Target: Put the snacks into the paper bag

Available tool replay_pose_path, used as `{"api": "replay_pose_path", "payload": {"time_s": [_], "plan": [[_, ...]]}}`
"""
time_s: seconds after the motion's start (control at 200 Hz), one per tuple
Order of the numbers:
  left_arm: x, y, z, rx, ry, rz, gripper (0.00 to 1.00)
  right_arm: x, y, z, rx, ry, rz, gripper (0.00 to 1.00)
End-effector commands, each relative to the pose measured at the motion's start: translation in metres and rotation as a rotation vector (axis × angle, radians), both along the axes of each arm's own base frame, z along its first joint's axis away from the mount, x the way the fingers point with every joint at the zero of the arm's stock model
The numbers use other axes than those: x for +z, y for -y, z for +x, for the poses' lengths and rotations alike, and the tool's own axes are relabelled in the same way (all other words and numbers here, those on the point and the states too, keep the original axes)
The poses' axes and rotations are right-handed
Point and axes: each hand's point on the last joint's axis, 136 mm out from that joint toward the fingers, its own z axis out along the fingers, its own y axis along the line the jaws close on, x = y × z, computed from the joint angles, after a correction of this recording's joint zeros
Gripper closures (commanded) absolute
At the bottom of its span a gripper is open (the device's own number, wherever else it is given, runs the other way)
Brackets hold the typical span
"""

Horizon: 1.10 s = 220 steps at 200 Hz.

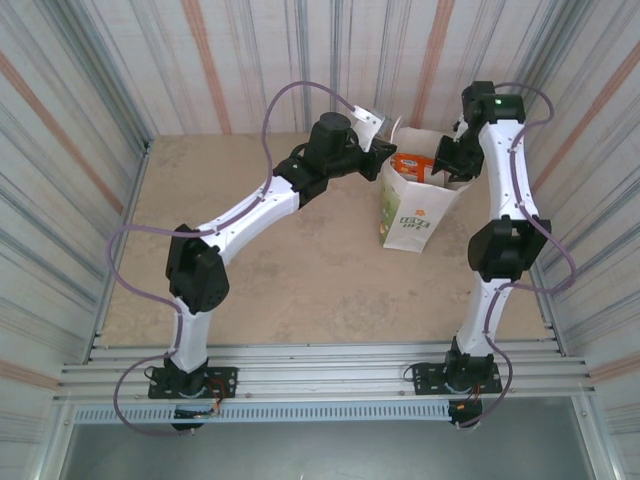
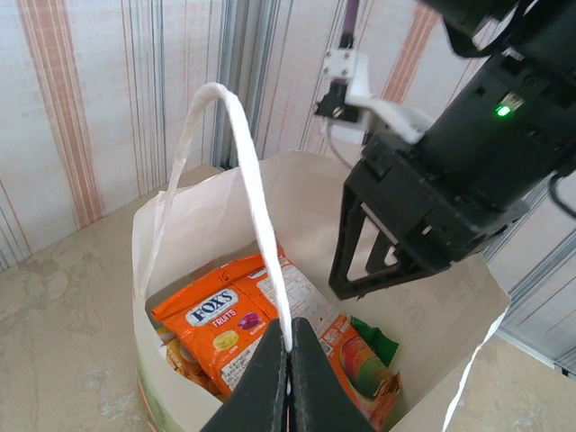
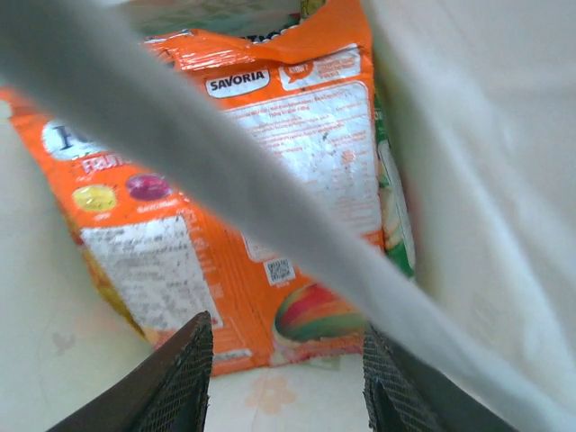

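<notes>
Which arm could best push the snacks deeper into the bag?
Probably the right. The right claw hangs open just over the orange packets inside the paper bag, while the left claw is busy pinching the bag's handle.

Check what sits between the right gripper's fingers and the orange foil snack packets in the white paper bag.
Right wrist view: the bag's thin white loop handle crosses diagonally between the right gripper and the orange foil packets.
</notes>
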Motion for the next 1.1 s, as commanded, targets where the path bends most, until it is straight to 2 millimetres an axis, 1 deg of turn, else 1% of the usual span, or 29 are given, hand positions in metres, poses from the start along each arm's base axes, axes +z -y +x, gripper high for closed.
{"api": "replay_pose_path", "payload": {"time_s": [0.0,0.195,0.301,0.421,0.491,0.621,0.696,0.817,0.912,0.937,0.957,1.057,1.097], "plan": [[0.040,-0.014,-0.009,0.010,0.081,-0.029,1.00,0.056,0.013,-0.012,-0.032,0.146,-0.027,0.53],[0.041,-0.015,-0.011,0.008,0.086,-0.026,1.00,0.092,0.014,-0.016,-0.031,0.269,0.050,0.54],[0.041,-0.015,-0.011,0.007,0.087,-0.030,1.00,0.100,0.014,-0.015,-0.016,0.310,0.073,0.54],[0.042,-0.014,-0.011,0.007,0.088,-0.030,1.00,0.099,0.017,-0.012,-0.009,0.320,0.067,0.54],[0.042,-0.015,-0.011,0.006,0.087,-0.032,1.00,0.100,0.018,-0.007,0.008,0.337,0.049,0.50],[0.042,-0.014,-0.011,0.006,0.089,-0.031,1.00,0.100,0.020,0.007,0.030,0.379,-0.004,0.45],[0.042,-0.015,-0.010,0.008,0.091,-0.030,1.00,0.096,0.019,0.015,0.037,0.383,0.003,0.44],[0.042,-0.015,-0.010,0.008,0.098,-0.026,1.00,0.084,0.015,0.026,0.048,0.364,0.029,0.45],[0.042,-0.015,-0.010,0.009,0.102,-0.021,1.00,0.078,0.018,0.034,0.045,0.363,0.025,0.46],[0.042,-0.015,-0.010,0.008,0.103,-0.021,1.00,0.077,0.018,0.036,0.046,0.368,0.026,0.48],[0.043,-0.015,-0.010,0.008,0.103,-0.020,1.00,0.077,0.017,0.038,0.048,0.373,0.028,0.52],[0.043,-0.016,-0.010,0.010,0.104,-0.010,1.00,0.084,0.015,0.046,0.057,0.416,0.037,0.78],[0.044,-0.017,-0.011,0.013,0.109,-0.005,1.00,0.089,0.014,0.047,0.063,0.436,0.035,0.90]]}}
